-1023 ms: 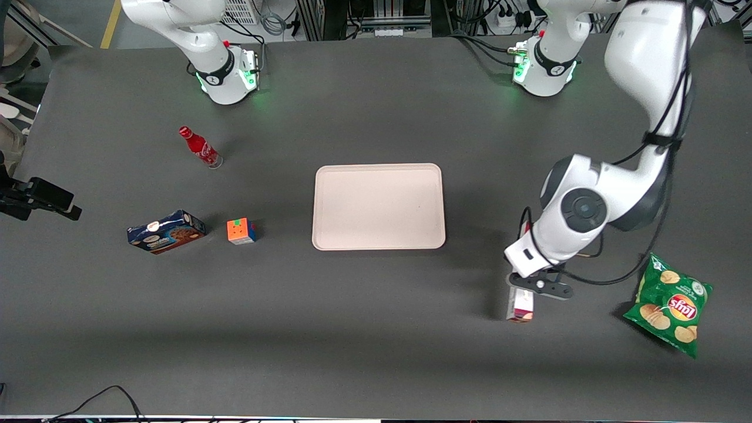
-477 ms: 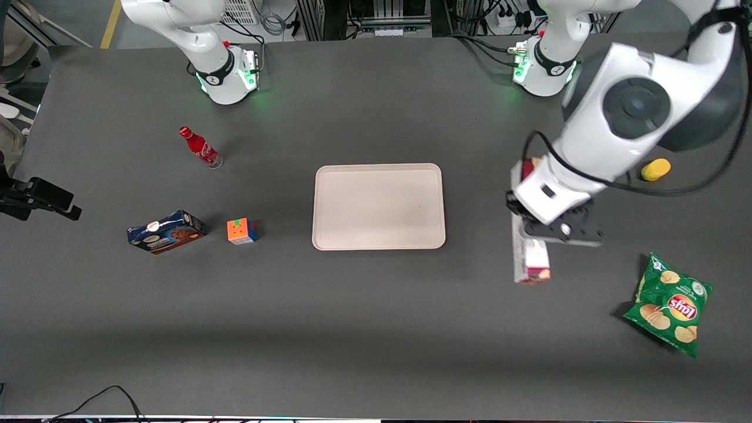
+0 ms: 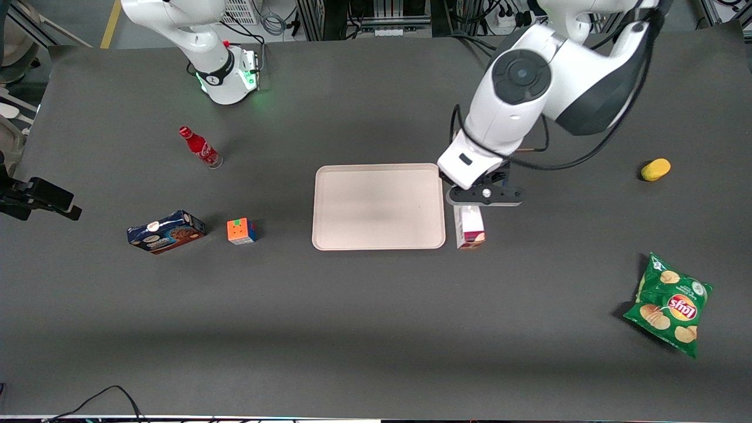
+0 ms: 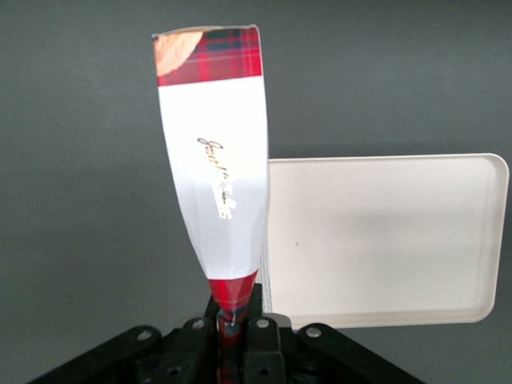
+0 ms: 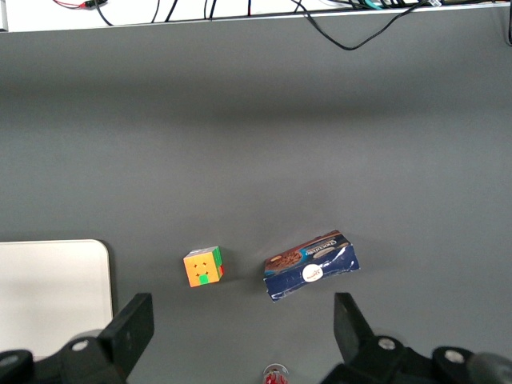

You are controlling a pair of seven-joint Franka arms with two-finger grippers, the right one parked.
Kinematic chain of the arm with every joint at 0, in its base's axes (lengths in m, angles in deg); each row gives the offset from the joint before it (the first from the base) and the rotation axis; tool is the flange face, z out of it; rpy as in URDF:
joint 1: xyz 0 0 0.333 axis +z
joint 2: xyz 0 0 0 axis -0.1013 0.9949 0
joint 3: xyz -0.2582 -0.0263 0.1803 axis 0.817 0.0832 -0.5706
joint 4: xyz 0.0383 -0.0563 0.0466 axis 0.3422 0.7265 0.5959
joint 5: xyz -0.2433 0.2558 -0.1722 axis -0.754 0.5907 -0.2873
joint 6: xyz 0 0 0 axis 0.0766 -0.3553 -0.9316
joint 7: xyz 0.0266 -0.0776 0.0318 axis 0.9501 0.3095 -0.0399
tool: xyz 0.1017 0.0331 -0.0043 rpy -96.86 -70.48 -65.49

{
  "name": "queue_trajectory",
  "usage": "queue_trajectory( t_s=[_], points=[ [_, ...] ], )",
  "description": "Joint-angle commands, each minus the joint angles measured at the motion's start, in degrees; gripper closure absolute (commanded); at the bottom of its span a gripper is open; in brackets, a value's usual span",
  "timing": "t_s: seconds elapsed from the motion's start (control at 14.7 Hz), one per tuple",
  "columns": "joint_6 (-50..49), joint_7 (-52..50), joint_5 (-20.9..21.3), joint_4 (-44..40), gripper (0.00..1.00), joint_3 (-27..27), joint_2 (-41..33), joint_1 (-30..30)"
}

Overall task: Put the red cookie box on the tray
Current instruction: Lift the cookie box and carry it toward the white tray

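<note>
Gripper clamped on red cookie box — held in the air just beside tray edge, not on it.

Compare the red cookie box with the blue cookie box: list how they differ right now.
The red cookie box is plaid with a white panel; the blue cookie box is dark blue. The red one is held in the pincer beside the tray; the blue one lies on the table near the cube. Both are cartons showing cookie pictures.
</note>
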Motion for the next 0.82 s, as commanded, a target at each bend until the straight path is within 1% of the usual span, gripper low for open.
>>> queue_trajectory(
  t_s=[0.0,0.07,0.14,0.27,0.34,0.61,0.75],
  points=[
    [12.5,-7.0,2.2,11.1,1.00,2.2,-1.3,0.3],
    [16.0,-8.9,4.0,13.8,1.00,2.8,-1.2,0.3],
    [19.7,-10.0,4.7,16.7,1.00,3.0,-0.9,0.1],
    [27.5,-10.4,4.8,22.1,1.00,3.2,-0.3,-0.3],
    [29.7,-10.3,4.9,23.4,1.00,3.1,0.4,-0.4],
    [31.1,-11.6,7.4,24.0,1.00,3.1,3.4,-1.2],
    [33.0,-15.1,11.2,24.6,1.00,3.1,5.3,-1.9]
  ],
)
